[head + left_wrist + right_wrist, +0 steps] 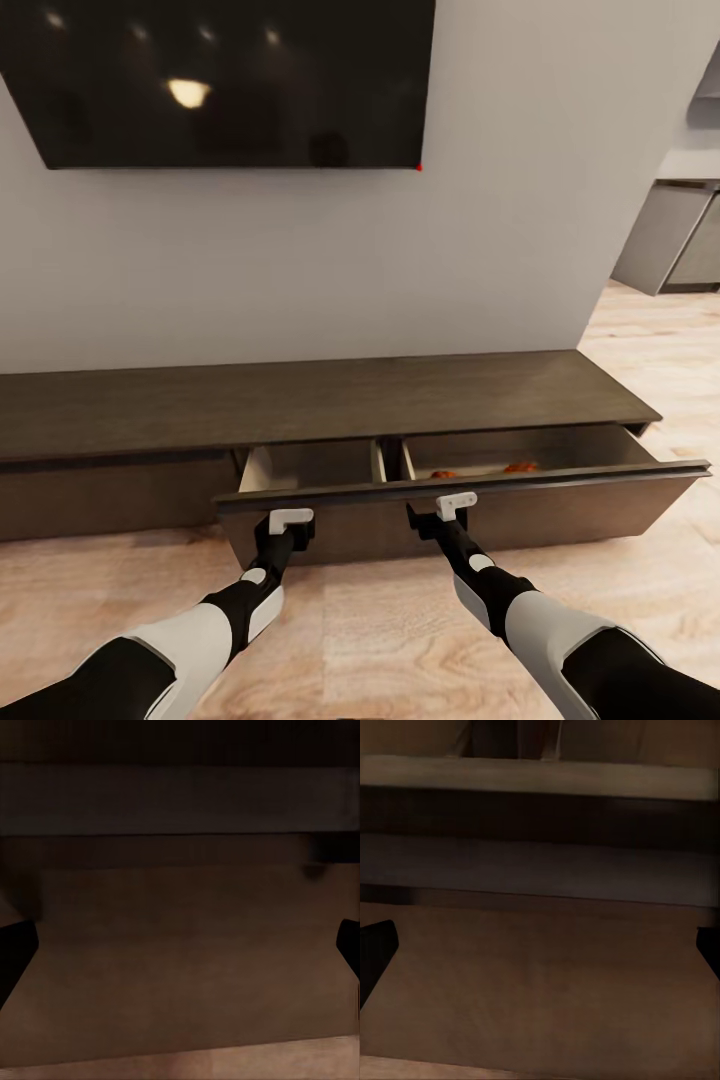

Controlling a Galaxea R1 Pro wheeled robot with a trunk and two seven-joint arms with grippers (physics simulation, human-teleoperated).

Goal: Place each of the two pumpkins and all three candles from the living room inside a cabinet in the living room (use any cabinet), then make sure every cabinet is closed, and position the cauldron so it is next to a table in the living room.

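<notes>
The long dark-brown cabinet (300,400) stands against the wall with one wide drawer (560,510) pulled out. Two orange pumpkins (443,474) (520,467) peek over the drawer's front edge in its right compartment; the left compartment looks bare. My left gripper (290,520) and right gripper (455,505) both sit up against the drawer front. In the left wrist view the left gripper (180,949) is open, the brown drawer panel (180,945) close ahead. In the right wrist view the right gripper (540,952) is open too, facing that panel (540,975). Candles, cauldron and table are out of view.
A large black TV (220,80) hangs on the grey wall above the cabinet. Light wood floor (380,620) lies between me and the drawer. Grey kitchen units (680,240) stand past the wall's right end.
</notes>
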